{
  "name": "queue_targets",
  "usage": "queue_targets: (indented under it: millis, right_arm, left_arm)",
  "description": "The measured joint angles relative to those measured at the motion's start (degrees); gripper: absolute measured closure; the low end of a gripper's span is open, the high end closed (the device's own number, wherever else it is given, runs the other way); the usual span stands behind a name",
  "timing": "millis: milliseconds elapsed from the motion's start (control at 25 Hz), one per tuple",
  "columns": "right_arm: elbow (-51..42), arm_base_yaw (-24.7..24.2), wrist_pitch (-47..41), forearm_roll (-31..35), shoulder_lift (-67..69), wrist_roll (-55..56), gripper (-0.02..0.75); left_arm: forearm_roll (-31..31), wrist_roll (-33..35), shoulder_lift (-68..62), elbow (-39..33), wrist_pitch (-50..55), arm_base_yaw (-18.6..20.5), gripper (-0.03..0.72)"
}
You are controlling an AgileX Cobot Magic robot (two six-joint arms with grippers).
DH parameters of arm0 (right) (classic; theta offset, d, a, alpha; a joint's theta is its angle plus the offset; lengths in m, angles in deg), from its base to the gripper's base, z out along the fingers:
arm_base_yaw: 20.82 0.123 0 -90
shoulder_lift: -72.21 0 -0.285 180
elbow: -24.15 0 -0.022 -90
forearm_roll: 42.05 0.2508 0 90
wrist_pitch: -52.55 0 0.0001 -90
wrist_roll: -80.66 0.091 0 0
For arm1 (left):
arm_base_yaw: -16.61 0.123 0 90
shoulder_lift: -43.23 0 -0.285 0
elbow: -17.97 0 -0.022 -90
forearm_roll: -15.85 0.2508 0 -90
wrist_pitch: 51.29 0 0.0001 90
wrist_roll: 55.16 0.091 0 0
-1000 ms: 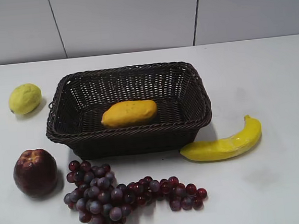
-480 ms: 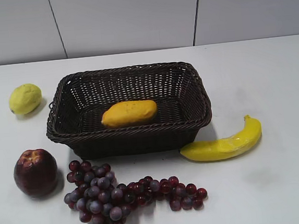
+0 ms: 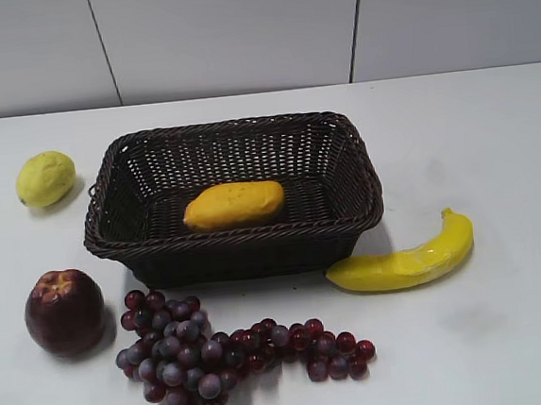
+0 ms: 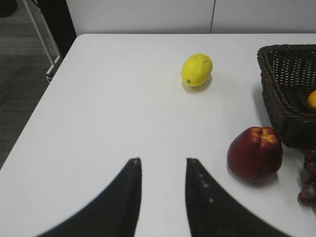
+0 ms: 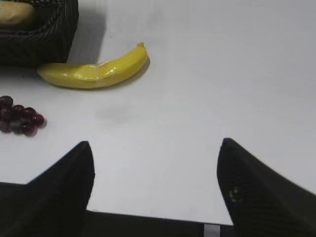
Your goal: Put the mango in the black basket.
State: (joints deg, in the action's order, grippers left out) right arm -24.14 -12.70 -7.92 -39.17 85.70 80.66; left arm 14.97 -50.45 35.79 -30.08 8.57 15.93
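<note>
No fruit or basket moved: mango (image 3: 233, 205) in black basket (image 3: 347, 215), no legible writing.

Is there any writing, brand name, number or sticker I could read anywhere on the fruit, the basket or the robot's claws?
None: no readable text in any view.
The orange-yellow mango, the dark woven wicker basket, the curved yellow banana, the round yellow-green lemon, the dark red apple and the purple grape bunch carry no labels.
The left gripper and right gripper show only plain black fingers.
</note>
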Motion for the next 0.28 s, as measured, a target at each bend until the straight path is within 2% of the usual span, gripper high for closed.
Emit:
queue_targets:
  millis: [280]
  right_arm:
    - [0.00, 0.00, 0.00, -0.07, -6.03, 0.00, 0.146]
  left_arm:
    - [0.00, 0.00, 0.00, 0.00, 0.00, 0.00, 0.448]
